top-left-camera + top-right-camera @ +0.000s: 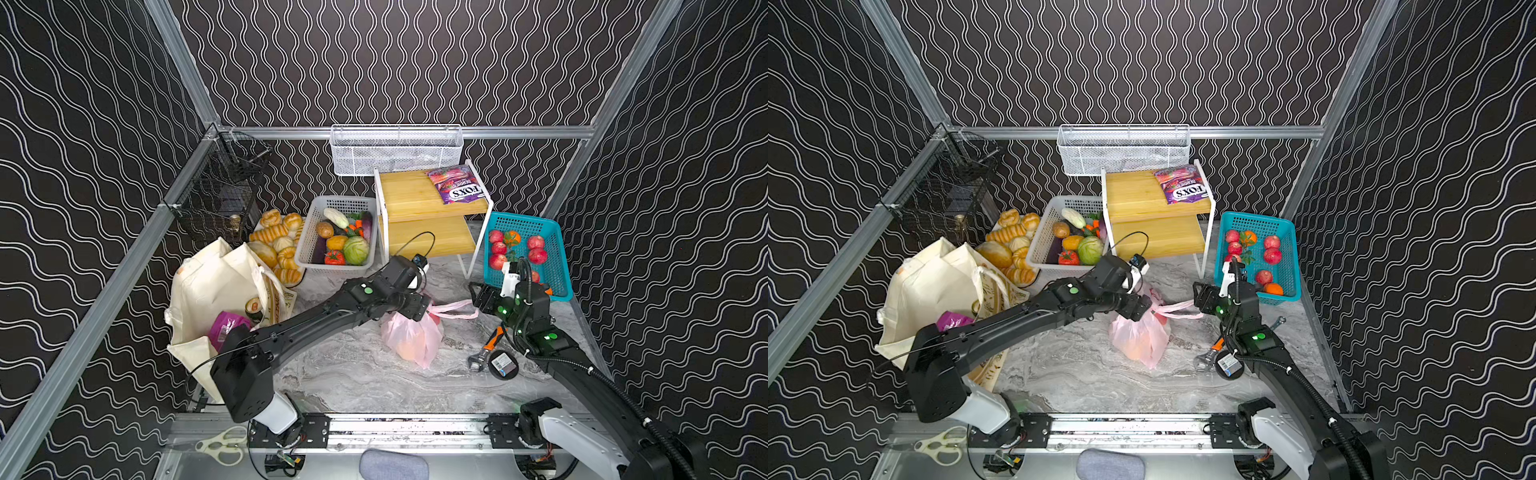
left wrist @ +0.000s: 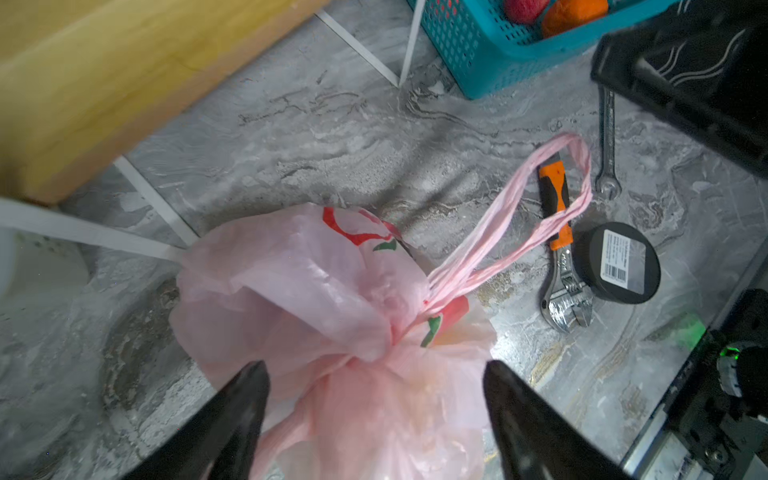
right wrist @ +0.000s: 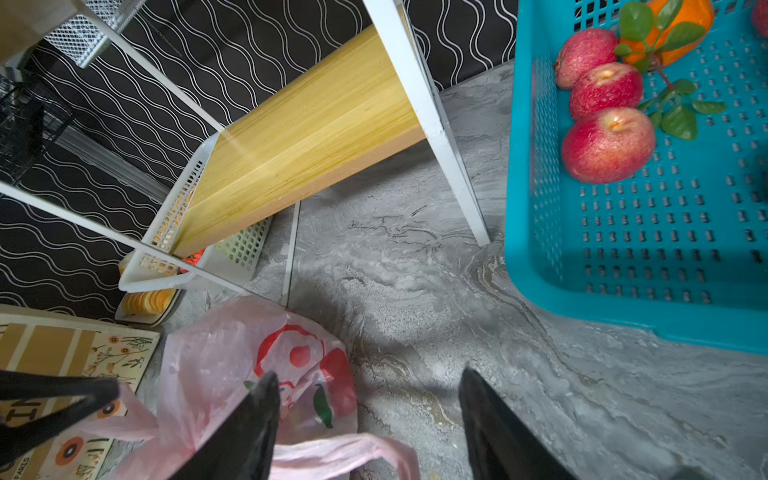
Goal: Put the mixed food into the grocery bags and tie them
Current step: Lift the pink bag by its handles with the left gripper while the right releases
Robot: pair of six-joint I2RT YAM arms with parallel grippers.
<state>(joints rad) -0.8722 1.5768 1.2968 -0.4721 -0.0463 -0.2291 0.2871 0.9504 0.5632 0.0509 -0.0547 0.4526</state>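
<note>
Scissors [image 1: 220,446] lay nearest, on the front rail. Beyond them, bare desk [image 1: 353,374] stretched open between the two arms up to the pink plastic bag [image 1: 411,338], which was knotted at its neck, with something orange showing through. The left gripper [image 2: 374,368] hung just above that knot, spread wide and gripping nothing. The right gripper [image 3: 369,376] stood apart and empty over the bag's loose handle loop [image 2: 552,208]. A wrench [image 2: 559,257] and a black tin [image 2: 623,262] lay near the desk's right edge. To the left, the canvas tote [image 1: 208,286] gaped, holding a magenta pouch [image 1: 228,326] and a can [image 1: 253,308]. Farthest back, a candy bag [image 1: 457,185] sat on the wooden shelf [image 1: 411,195].
</note>
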